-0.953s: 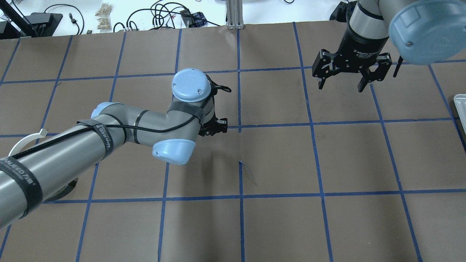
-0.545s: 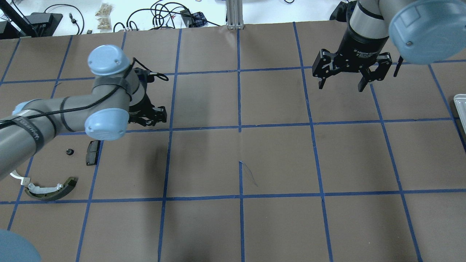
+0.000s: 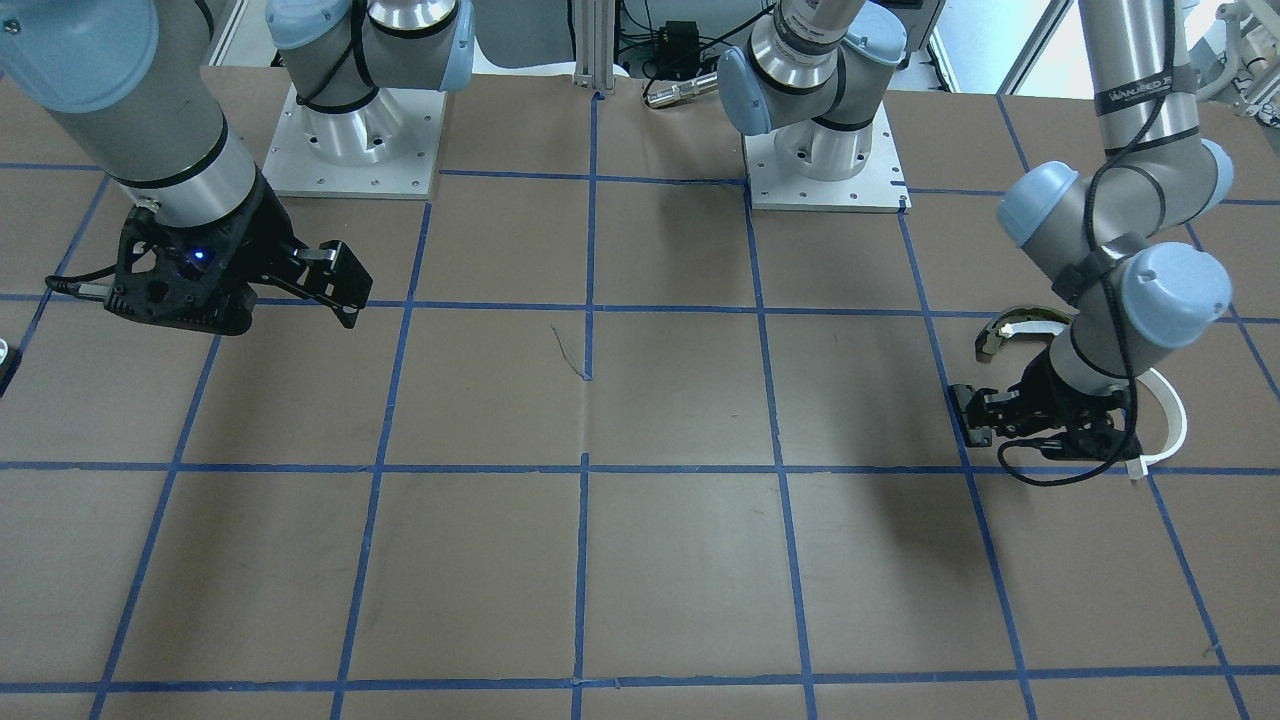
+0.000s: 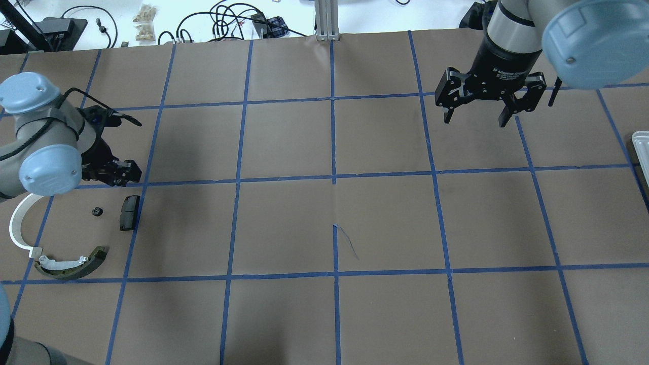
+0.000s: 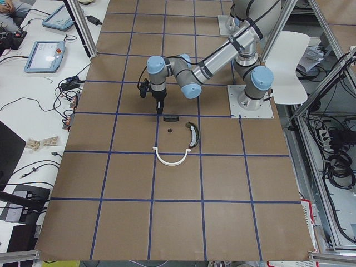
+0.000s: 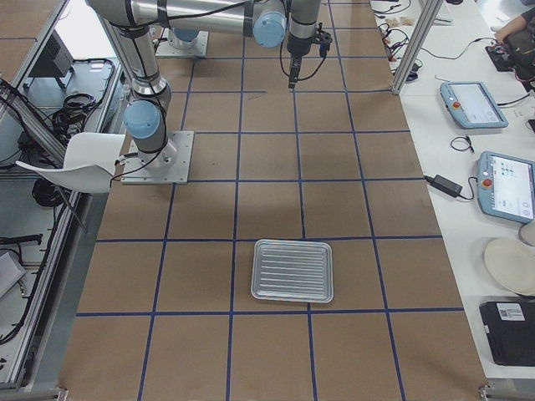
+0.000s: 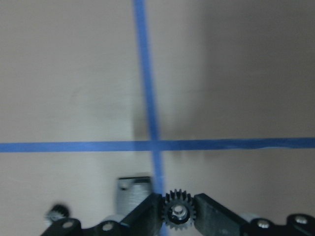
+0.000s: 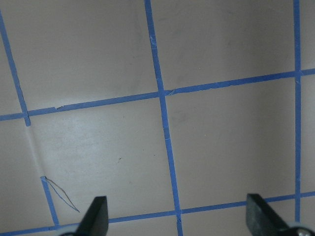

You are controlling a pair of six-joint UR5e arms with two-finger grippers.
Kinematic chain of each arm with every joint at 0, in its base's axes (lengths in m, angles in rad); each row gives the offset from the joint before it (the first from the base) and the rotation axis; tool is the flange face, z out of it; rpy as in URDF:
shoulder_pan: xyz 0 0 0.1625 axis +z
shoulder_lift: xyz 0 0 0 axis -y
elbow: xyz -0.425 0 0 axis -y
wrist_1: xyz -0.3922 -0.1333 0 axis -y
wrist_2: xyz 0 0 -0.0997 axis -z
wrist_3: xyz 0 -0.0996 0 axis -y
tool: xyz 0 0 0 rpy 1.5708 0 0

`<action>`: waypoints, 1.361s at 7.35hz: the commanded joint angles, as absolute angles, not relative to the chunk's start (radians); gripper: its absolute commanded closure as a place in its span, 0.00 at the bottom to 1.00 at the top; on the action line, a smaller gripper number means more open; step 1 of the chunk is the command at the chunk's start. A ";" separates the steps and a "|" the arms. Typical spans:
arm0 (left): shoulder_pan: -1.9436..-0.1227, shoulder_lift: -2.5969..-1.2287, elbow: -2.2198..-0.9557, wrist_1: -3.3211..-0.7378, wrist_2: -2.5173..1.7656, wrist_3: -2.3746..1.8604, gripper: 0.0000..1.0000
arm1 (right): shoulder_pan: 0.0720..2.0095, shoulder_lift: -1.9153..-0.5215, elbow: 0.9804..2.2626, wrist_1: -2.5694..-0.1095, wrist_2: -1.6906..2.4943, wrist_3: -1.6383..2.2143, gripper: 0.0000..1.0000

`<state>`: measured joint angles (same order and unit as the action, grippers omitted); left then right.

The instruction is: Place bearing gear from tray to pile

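My left gripper is shut on a small black toothed bearing gear, held between its fingertips above the table. It hovers just beyond the pile: a flat black pad, a small black part, a thin white half-ring and a dark olive curved shoe. In the left wrist view the pad lies just left of the gear. My right gripper is open and empty at the far right, high above the table. The metal tray shows empty in the exterior right view.
Brown paper with a blue tape grid covers the table. The tray's edge shows at the right border of the overhead view. Cables and small items lie beyond the far table edge.
My left arm has swung from the table's middle to the left, carrying the gear to the pile's far edge. The pile has come into view. The right arm has not moved.
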<state>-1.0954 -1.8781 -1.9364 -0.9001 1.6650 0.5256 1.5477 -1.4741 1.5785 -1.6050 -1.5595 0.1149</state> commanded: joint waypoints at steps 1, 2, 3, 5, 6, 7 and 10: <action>-0.973 -1.911 -1.933 -0.852 1.667 0.691 1.00 | 1.548 -1.474 1.580 -1.603 -1.560 0.114 0.00; -0.944 -1.925 -1.942 -0.845 1.664 0.727 1.00 | 1.548 -1.474 1.582 -1.603 -1.560 0.118 0.00; -0.939 -1.943 -1.945 -0.824 1.666 0.730 1.00 | 1.548 -1.474 1.585 -1.603 -1.560 0.118 0.00; -0.934 -1.959 -1.941 -0.818 1.667 0.736 1.00 | 1.548 -1.474 1.586 -1.603 -1.559 0.118 0.00; -0.931 -1.962 -1.942 -0.816 1.672 0.736 0.97 | 1.548 -1.474 1.585 -1.603 -1.559 0.118 0.00; -0.931 -1.962 -1.939 -0.815 1.702 0.738 0.59 | 1.548 -1.474 1.582 -1.603 -1.559 0.118 0.00; -0.943 -1.928 -1.933 -0.824 1.712 0.732 0.00 | 1.548 -1.474 1.588 -1.603 -1.559 0.118 0.00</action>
